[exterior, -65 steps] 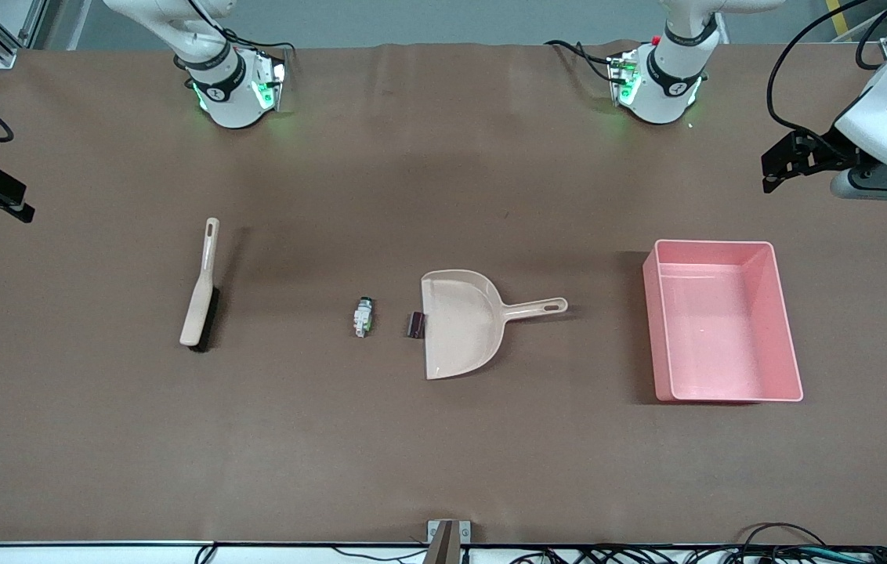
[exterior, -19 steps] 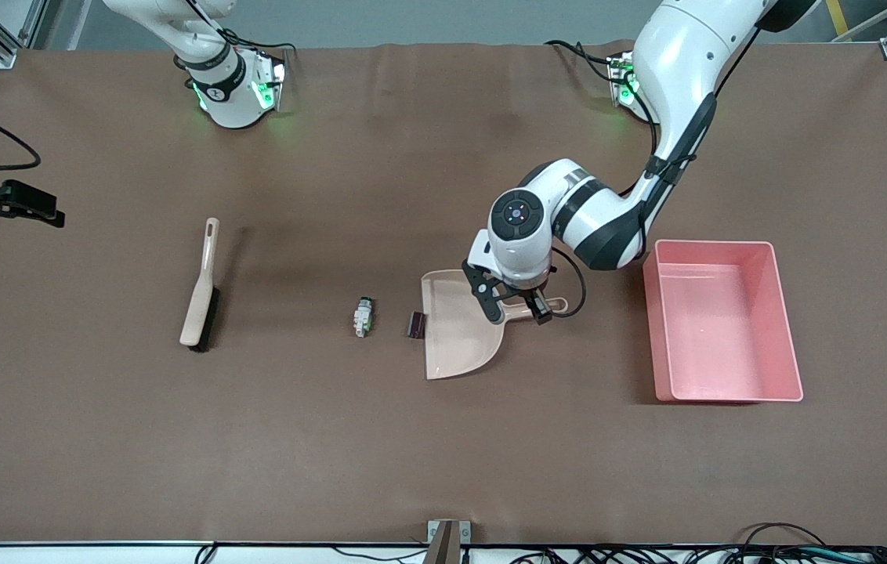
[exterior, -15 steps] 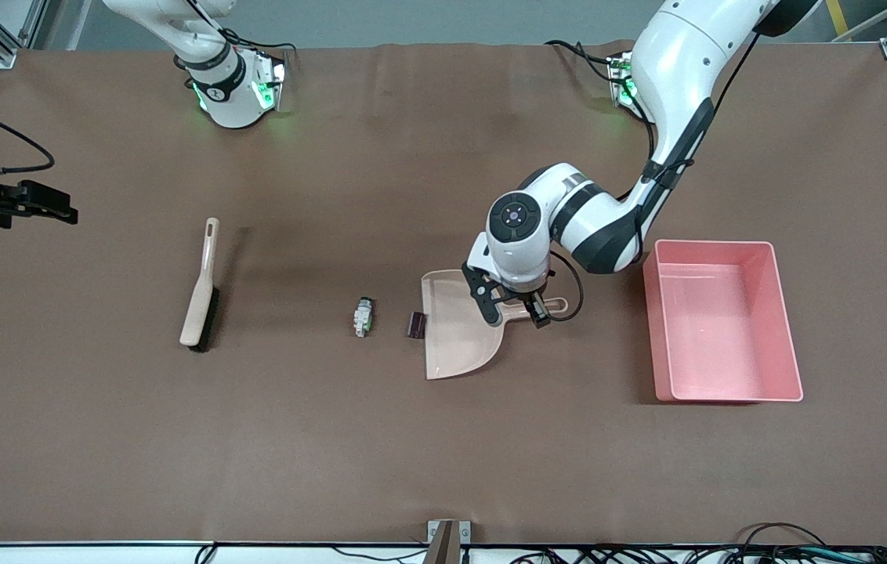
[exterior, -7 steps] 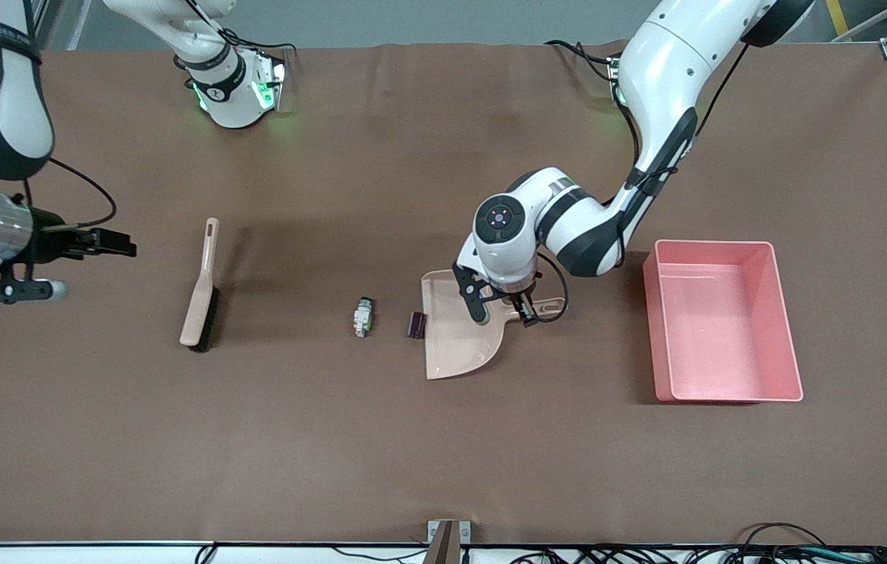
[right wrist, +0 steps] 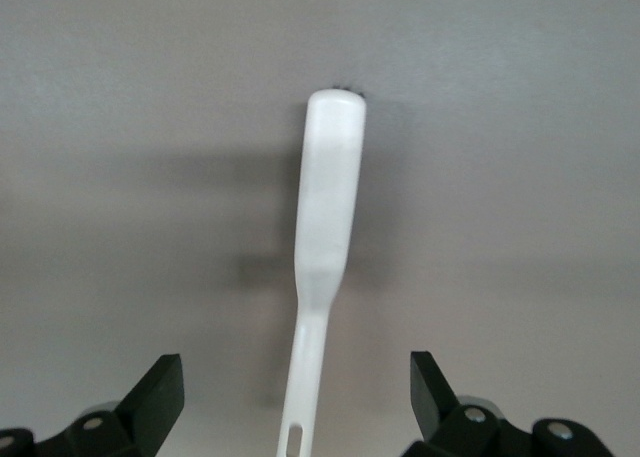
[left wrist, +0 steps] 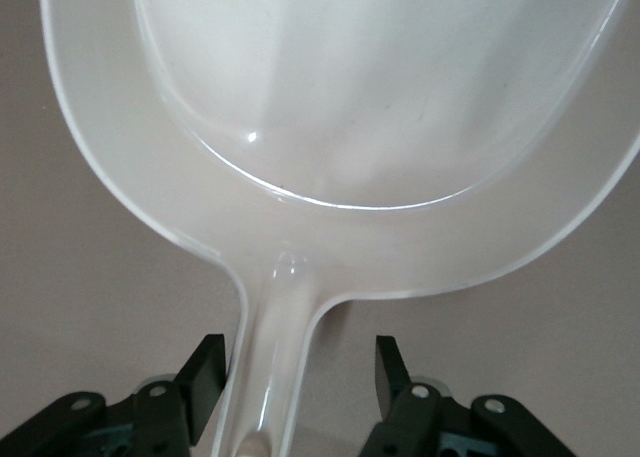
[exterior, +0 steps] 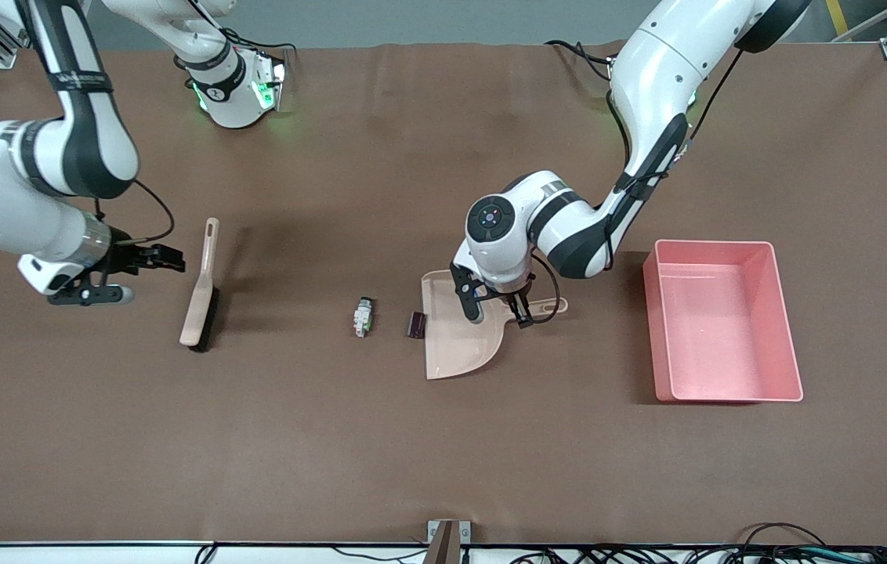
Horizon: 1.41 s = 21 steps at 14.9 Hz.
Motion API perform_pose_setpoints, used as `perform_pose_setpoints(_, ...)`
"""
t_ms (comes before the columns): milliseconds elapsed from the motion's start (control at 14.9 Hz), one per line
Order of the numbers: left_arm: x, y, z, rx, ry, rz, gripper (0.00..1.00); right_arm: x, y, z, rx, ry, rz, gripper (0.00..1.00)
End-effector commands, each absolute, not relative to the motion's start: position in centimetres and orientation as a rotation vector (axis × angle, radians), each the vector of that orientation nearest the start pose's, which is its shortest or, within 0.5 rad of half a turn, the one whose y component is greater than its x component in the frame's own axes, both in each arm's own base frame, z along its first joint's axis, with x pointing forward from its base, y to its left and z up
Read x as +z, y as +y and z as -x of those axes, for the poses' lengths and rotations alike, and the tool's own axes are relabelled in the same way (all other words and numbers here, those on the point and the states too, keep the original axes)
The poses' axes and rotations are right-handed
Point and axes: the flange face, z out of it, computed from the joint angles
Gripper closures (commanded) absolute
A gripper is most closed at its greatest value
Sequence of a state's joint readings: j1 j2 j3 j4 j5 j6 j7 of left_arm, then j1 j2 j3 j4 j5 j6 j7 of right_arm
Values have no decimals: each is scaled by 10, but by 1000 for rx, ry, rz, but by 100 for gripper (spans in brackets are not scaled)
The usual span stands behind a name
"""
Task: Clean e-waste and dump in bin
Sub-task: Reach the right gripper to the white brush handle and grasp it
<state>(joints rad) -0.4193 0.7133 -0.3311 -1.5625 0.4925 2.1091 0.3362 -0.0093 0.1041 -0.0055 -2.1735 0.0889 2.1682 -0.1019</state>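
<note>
Clock: read on the table from above, twelve o'clock toward my bases.
Bin [exterior: 725, 245]: pink tub at three o'clock from the dustpan, well apart from it. I see nothing lying in it, so nothing is dumped yet.
Dustpan [exterior: 455, 338]: flat on the table, mouth toward nine o'clock, handle toward three. The pan holds nothing.
Dark block [exterior: 415, 324]: on the table just beside the dustpan's lip, at nine o'clock from it, not yet swept in.
Whitish component [exterior: 363, 317]: on the table at nine o'clock from the dark block, near it.
Brush [exterior: 200, 301]: lying untouched at nine o'clock from the e-waste, well apart, handle toward twelve.
Left gripper [exterior: 499, 316]: low over the dustpan's handle, jaws astride it with a gap on each side. It is unclenched and grips nothing.
Right gripper [exterior: 175, 259]: over the brush's handle end, jaws spread wide, holding nothing.
Progress: barely begun, by my judgement. Both tools remain to be grasped. Then both pieces need sweeping into the pan, and the pan needs carrying to three o'clock and tipping into the bin.
</note>
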Motion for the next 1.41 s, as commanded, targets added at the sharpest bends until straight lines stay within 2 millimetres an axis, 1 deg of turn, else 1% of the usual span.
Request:
perform_pose_setpoints(0, 224, -437, -543, 67, 1834, 2250, 33, 316, 3, -510, 66, -43, 3069, 0)
perform_pose_setpoints(201, 223, -438, -544, 64, 1871, 2212, 35, 288, 1, -501, -19, -46, 3083, 0)
perform_pose_setpoints(268, 219, -438, -543, 74, 1891, 2198, 37, 278, -1, -502, -16, -39, 3085, 0)
perform_pose_setpoints(402, 219, -439, -545, 50, 1922, 2181, 41, 261, -2, -506, -42, -30, 3090, 0)
perform_pose_setpoints(603, 216, -438, -546, 59, 1987, 2126, 53, 230, -4, -509, -77, -19, 3098, 0)
perform_pose_setpoints(670, 216, -439, -545, 58, 1989, 2124, 57, 222, -4, -509, -77, -15, 3100, 0)
perform_pose_setpoints(804, 215, -440, -544, 60, 1991, 2123, 64, 211, -6, -510, -86, -8, 3103, 0)
perform_pose_setpoints(939, 216, -439, -545, 58, 1989, 2121, 72, 209, -6, -509, -72, -4, 3103, 6)
perform_pose_setpoints(1073, 217, -439, -545, 56, 1988, 2119, 74, 209, -7, -509, -67, -2, 3102, 17)
perform_pose_setpoints(1341, 222, -438, -547, 40, 1993, 2079, 75, 211, -4, -509, -10, 3, 3096, 44)
